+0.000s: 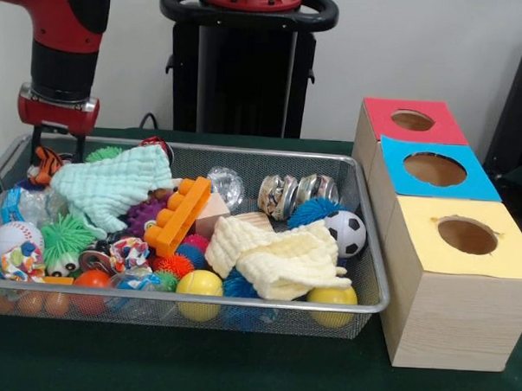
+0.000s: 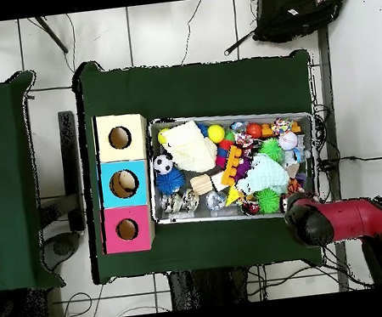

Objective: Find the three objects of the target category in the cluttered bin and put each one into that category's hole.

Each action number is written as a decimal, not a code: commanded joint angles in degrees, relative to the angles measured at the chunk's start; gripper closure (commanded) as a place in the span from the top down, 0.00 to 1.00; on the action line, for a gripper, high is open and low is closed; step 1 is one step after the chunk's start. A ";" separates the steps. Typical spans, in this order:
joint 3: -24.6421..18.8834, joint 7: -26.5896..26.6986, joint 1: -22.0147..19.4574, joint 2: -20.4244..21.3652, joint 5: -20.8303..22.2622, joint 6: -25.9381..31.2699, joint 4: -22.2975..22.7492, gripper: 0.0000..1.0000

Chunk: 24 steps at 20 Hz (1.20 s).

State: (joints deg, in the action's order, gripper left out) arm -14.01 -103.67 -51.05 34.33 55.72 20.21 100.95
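The wire-mesh bin (image 1: 372,261) sits on the green table, full of toys; in the overhead view its rim (image 2: 224,115) frames the clutter. My gripper (image 1: 57,145) hangs from the red arm over the bin's far left corner, open and empty, just above a striped tiger toy (image 1: 46,164). In the overhead view the arm's wrist (image 2: 309,220) covers the gripper at the bin's bottom right corner. No small pale-yellow figure with orange parts shows; they are hidden in the clutter. Smooth yellow balls (image 1: 199,284) lie at the front.
Three wooden boxes with holes stand beside the bin: red-topped (image 1: 411,121), blue-topped (image 1: 434,169), yellow-topped (image 1: 465,236). A mint cloth (image 1: 110,185), a pale-yellow cloth (image 1: 280,259), an orange brick (image 1: 179,216) and a soccer ball (image 1: 348,232) lie on top.
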 commanded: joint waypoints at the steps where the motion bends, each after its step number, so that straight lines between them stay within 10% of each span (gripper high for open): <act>1: 3.12 -4.28 1.84 -4.25 3.38 -4.48 -1.83 1.00; 9: 4.98 -2.55 2.26 -2.79 3.38 -6.64 -0.72 1.00; 10: 4.98 -2.34 2.12 -2.82 3.38 -7.17 -0.68 0.00; 24: 6.06 -3.00 2.67 0.14 -0.14 -7.31 2.42 0.00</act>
State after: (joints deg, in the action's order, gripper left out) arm -6.93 -103.67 -49.28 34.49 55.70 15.04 101.28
